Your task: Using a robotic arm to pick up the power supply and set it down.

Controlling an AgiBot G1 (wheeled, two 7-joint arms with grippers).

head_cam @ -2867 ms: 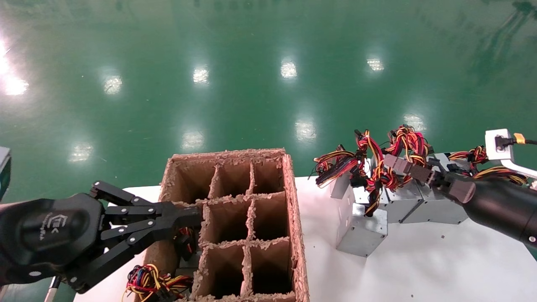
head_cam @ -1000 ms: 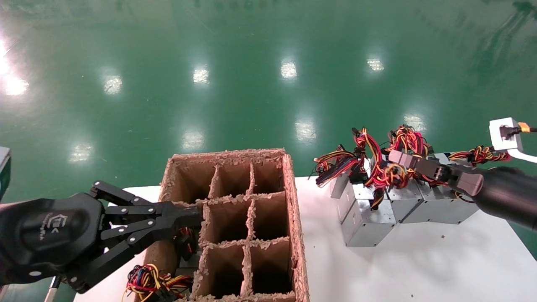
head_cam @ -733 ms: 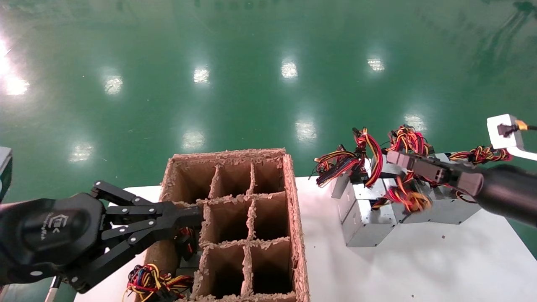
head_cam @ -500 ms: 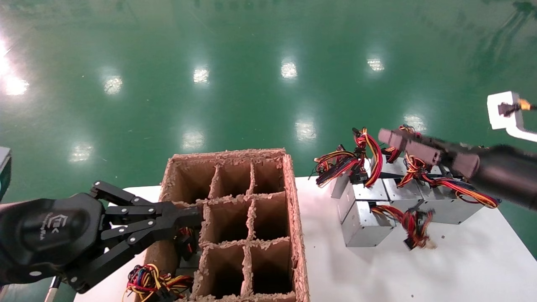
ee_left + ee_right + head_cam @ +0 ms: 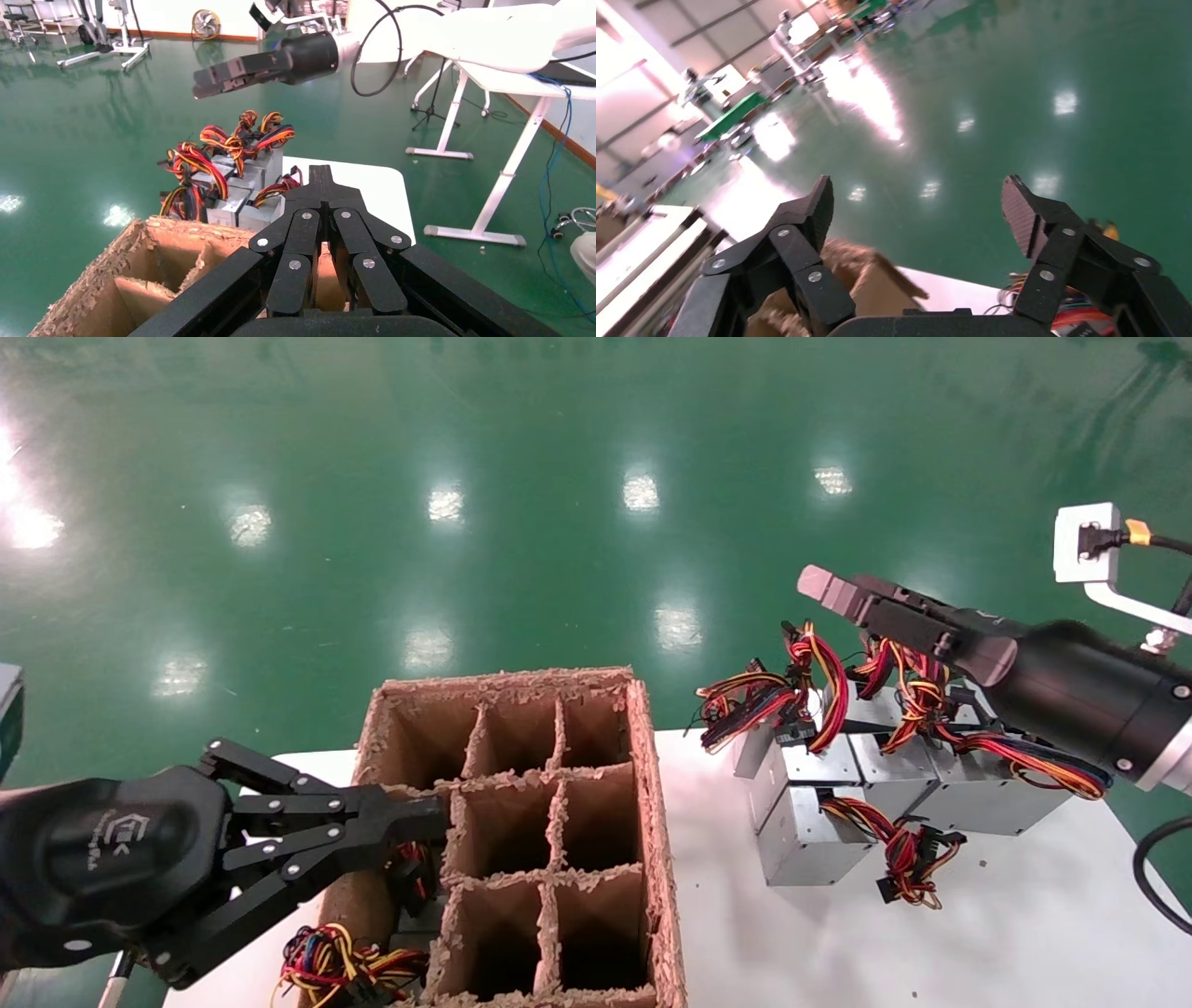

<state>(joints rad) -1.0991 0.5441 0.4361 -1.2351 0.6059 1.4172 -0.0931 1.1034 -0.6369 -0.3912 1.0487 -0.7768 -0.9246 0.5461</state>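
Released since a moment ago, the power supply [image 5: 808,836] now sits on the white table [image 5: 978,933] below the raised right gripper [image 5: 824,590], whose fingers spread wide and empty. Other supplies [image 5: 941,784] crowd just behind. Left gripper [image 5: 410,817], seemingly closed, rests at the cardboard divider box [image 5: 652,822].

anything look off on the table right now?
Yes. One power supply sits skewed, out of line with the row of units behind it, its wire bundle sprawled loose on the white table. The right tool hangs open above the row, empty. The cardboard divider box has ragged, frayed edges.
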